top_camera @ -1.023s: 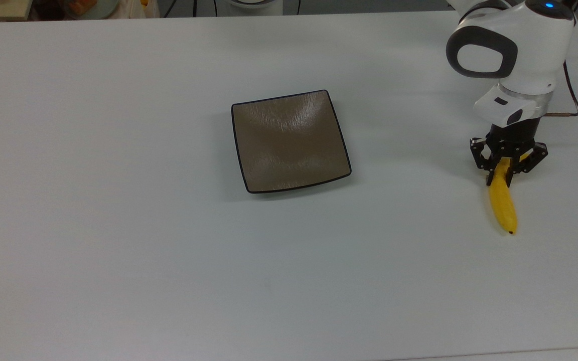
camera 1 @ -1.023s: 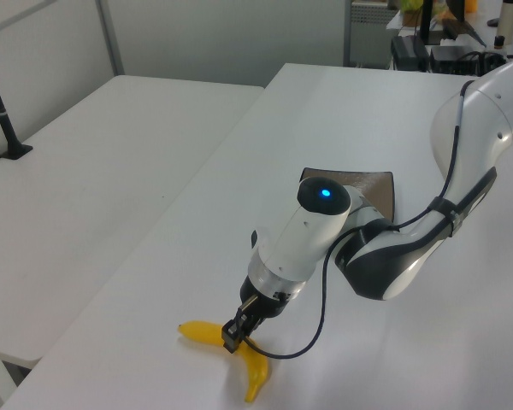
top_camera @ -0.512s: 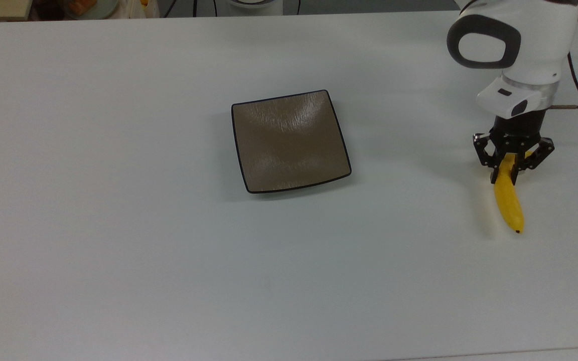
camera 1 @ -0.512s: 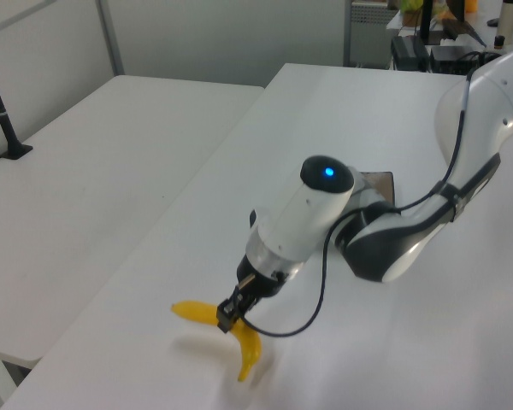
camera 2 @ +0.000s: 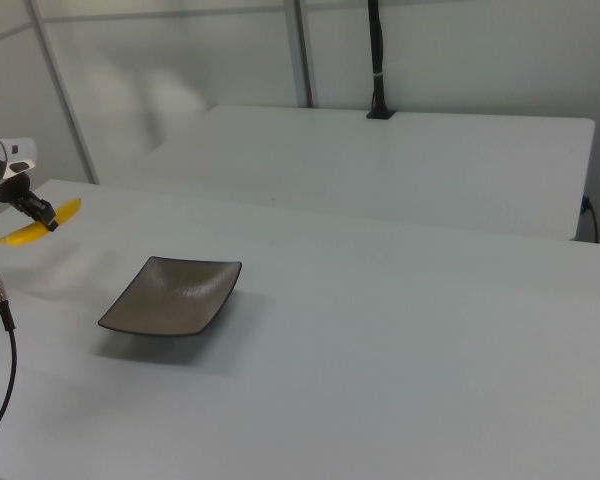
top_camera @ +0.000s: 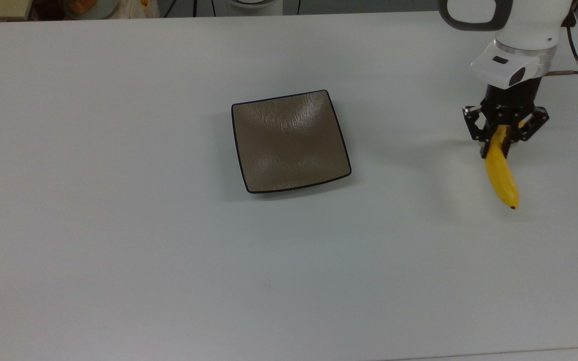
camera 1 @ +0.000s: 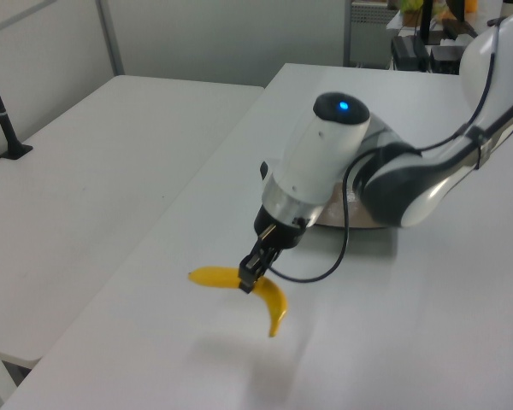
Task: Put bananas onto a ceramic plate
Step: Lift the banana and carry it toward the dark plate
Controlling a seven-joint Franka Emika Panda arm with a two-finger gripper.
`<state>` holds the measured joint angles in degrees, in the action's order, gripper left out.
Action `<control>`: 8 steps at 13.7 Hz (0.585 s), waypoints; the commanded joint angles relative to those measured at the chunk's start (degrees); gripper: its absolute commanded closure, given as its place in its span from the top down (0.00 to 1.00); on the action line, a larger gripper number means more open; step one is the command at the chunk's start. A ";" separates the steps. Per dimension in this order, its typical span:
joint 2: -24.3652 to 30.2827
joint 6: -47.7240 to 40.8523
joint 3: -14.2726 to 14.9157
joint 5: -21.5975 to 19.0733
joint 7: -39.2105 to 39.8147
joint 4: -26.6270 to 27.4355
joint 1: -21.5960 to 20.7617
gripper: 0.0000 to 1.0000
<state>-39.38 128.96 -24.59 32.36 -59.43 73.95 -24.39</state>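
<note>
- Banana [top_camera: 501, 173] ran long axis roughly top-to-bottom in the top view, dark tip pointing at the frame's bottom, slightly right; stem end up inside the gripper [top_camera: 502, 142].
- In the left view the banana [camera 1: 274, 301] curved like a boomerang, one end toward the left view's left, other end drooping down-right.
- Gripper fingers were closed on the banana near its middle/stem half, most of the fruit sticking out below the fingers in the top view.
- Banana was off the white table [top_camera: 118, 250], held in air; left view showed a soft shadow on the table under it, separate from the fruit.
- Ceramic plate [top_camera: 289, 143] sat mid-table, well apart from the banana, toward the top view's left of it.
- Right view had plate [camera 2: 175, 295] in the foreground centre-left, banana [camera 2: 25, 232] at the far left edge, near-level, gripper [camera 2: 42, 220] pinching it.
- Left view: arm body hid most of the plate [camera 1: 359, 224].
</note>
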 commanded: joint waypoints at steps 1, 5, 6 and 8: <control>7.99 -6.87 1.73 -8.09 11.24 8.31 2.06 0.20; 12.65 -6.98 6.39 -10.56 16.97 14.54 2.85 0.20; 14.05 -6.62 7.18 -10.65 18.02 16.65 3.81 0.20; 16.78 -6.62 9.46 -10.83 20.57 18.60 4.87 0.20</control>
<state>-29.83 121.61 -18.50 23.42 -43.27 84.81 -21.21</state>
